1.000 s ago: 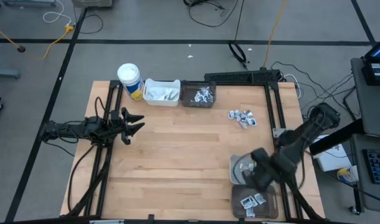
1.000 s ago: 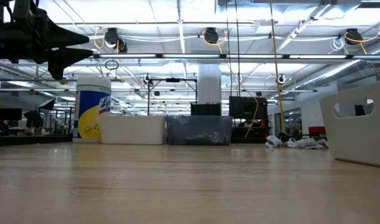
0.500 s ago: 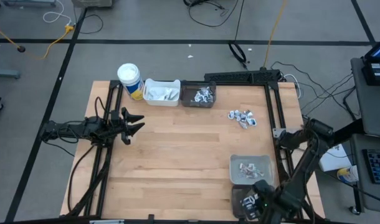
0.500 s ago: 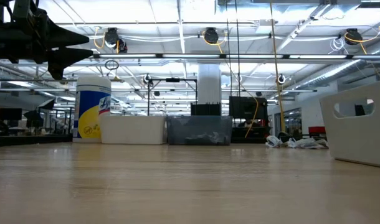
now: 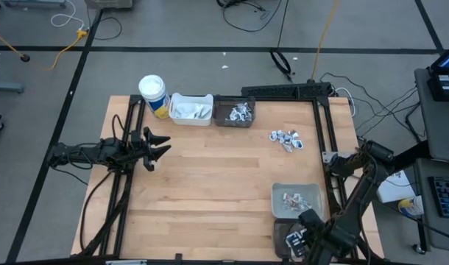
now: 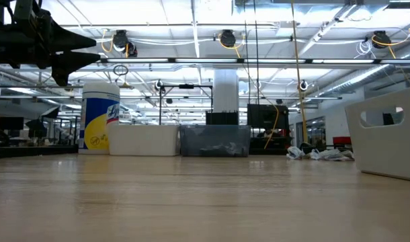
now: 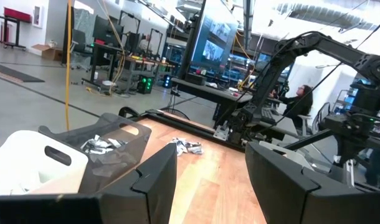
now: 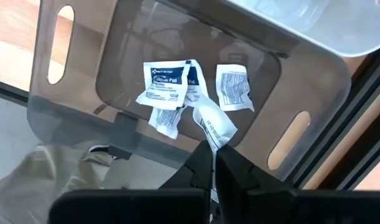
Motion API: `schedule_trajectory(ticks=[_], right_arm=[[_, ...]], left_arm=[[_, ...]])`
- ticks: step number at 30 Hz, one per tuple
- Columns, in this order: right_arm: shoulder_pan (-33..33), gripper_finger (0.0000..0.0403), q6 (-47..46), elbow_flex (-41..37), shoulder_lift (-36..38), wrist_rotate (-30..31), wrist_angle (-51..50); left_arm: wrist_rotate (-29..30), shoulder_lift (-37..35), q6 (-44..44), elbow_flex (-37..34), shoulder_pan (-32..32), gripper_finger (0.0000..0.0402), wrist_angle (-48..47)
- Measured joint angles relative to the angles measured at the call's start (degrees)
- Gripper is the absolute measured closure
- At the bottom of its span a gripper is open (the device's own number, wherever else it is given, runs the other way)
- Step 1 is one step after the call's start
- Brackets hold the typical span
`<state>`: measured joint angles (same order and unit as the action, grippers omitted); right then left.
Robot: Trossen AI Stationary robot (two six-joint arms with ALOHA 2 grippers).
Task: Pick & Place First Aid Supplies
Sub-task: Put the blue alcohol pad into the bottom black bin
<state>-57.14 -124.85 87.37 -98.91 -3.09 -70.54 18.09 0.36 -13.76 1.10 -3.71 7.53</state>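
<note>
My right gripper (image 5: pixel 302 240) points down over the dark bin (image 5: pixel 280 234) at the table's near right corner, shut on a white elongated sachet (image 8: pixel 210 127). Several square white packets with dark print (image 8: pixel 166 82) lie flat on that bin's floor below. A loose pile of first aid supplies (image 5: pixel 287 138) lies on the wood at the far right and also shows in the low view (image 6: pixel 319 154). My left gripper (image 5: pixel 157 146) hovers open over the table's left edge, with nothing between its fingers (image 7: pixel 159 180). My right gripper pinches one end of the sachet (image 8: pixel 211 140) between its two fingertips (image 8: pixel 201 163), coming from above and pointing down. The rest of the sachet sticks out past the fingertips over the inside of the dark bin. Whether it touches the packets below, I cannot tell.
A grey bin (image 5: pixel 277 193) with a few packets stands just beyond the dark one. At the far edge stand a white bin (image 5: pixel 190 109), a dark bin (image 5: pixel 234 111) and a white canister with a yellow band (image 5: pixel 152 92). Bare wood lies mid-table.
My right gripper has gone from over the grey bin toward the table's near edge and a little down, and now stands still over the dark bin, still shut.
</note>
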Motion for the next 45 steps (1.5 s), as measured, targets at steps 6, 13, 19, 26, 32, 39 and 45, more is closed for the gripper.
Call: schedule_trajectory(ticks=[6,13,19,26,32,39,45], right_arm=[[1.17,0.0387,3.98,-1.34,0.02,-3.01,1.06],[2.80,0.0309,9.59,-6.56,0.00,-8.98,7.33],[5.45,0.0217,13.72,-7.61,0.90,-7.75,2.80],[14.62,0.0176,18.97,-7.58,10.09,2.92,-10.56],[27.51,0.0185,29.01,-7.61,17.51,4.53,-19.78],[46.77,0.0192,45.22,-8.82,21.44,6.33,-19.54],[63.09,0.0192,59.46,-11.12,21.54,6.52,-17.62]], left_arm=[[0.00,0.01,0.00,0.00,0.00,0.0206,0.00],[0.00,0.02,0.00,0.00,-0.02,0.0206,-0.01],[0.00,0.02,0.00,0.00,-0.02,0.0206,-0.02],[0.00,0.02,0.00,0.00,-0.01,0.0206,-0.01],[0.00,0.02,0.00,0.00,-0.02,0.0206,-0.02],[0.00,0.02,0.00,0.00,0.00,0.0206,0.00],[0.00,0.02,-0.02,0.00,-0.02,0.0206,-0.02]])
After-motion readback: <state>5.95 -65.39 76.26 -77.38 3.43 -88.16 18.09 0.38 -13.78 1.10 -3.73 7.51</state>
